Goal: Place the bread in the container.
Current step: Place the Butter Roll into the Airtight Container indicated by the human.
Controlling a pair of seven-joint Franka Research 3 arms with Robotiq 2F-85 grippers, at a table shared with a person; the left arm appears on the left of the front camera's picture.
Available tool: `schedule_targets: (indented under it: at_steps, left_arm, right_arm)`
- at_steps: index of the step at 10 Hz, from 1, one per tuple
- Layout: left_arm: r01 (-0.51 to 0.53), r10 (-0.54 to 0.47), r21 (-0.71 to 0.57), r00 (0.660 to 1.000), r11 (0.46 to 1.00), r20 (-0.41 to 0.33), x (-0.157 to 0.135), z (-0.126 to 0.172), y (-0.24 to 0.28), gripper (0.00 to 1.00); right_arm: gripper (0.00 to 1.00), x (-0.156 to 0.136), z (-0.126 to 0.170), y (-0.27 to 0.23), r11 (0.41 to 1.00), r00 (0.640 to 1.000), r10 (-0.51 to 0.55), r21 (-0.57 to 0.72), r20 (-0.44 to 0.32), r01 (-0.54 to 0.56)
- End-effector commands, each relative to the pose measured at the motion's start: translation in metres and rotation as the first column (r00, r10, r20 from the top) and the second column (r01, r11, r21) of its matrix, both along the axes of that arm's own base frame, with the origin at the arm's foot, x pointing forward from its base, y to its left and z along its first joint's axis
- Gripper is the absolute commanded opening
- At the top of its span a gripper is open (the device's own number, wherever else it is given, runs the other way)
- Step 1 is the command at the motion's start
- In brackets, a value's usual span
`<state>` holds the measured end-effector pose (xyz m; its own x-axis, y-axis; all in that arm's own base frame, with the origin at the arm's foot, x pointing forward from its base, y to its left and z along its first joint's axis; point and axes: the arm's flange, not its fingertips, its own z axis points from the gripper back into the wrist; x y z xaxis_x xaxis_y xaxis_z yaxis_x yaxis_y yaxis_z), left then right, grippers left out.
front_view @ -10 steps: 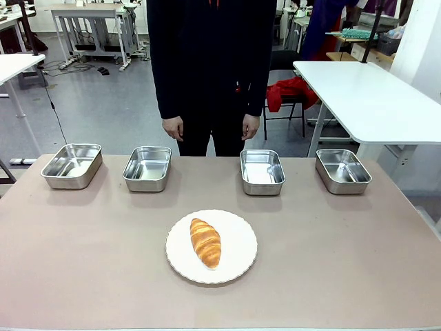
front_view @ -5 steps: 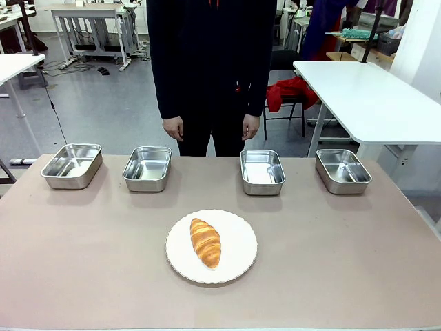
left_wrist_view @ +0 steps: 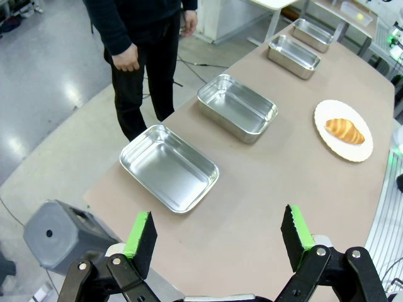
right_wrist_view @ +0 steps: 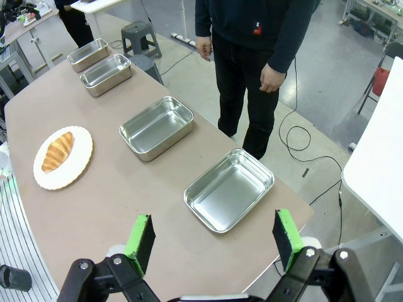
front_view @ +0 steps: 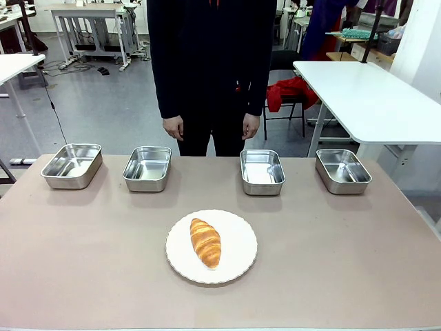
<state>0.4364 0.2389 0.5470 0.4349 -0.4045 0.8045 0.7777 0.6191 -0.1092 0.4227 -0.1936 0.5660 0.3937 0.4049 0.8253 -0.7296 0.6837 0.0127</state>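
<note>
The tan table [front_view: 83, 262] carries four stainless-steel pans [front_view: 262, 171] in a row beyond the white scalloped plate [front_view: 241, 238]. The croissant [front_view: 205, 242] lies on the plate. On the left gripper [left_wrist_view: 217, 236] and the right gripper [right_wrist_view: 214, 236] the fingers stand spread wide, gripping nothing, well apart from the plate.

Croissant [front_view: 205, 242] on white plate [front_view: 238, 258], row of four steel pans [front_view: 147, 168] beyond, person [front_view: 210, 62] behind

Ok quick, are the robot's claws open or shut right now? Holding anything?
Left gripper: open, holding nothing.
Right gripper: open, holding nothing.
Person's right hand: empty.
Person's left hand: empty.
</note>
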Motion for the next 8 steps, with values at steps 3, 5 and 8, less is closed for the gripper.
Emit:
schedule_targets:
  at_steps: [3, 5, 8]
  left_arm:
    - [0.003, -0.003, 0.001, 1.0, 1.0, 0.005, -0.0014, 0.0008, 0.0007, 1.0]
    - [0.003, -0.003, 0.001, 1.0, 1.0, 0.005, -0.0014, 0.0008, 0.0007, 1.0]
    - [0.003, -0.003, 0.001, 1.0, 1.0, 0.005, -0.0014, 0.0008, 0.0007, 1.0]
  right_arm:
    - [0.98, -0.0002, 0.0007, 0.0001, 1.0, 1.0, 0.0, 0.001, 0.002, 0.0]
    - [0.98, -0.0002, 0.0007, 0.0001, 1.0, 1.0, 0.0, 0.001, 0.002, 0.0]
    - [0.98, -0.0002, 0.0007, 0.0001, 1.0, 1.0, 0.0, 0.001, 0.002, 0.0]
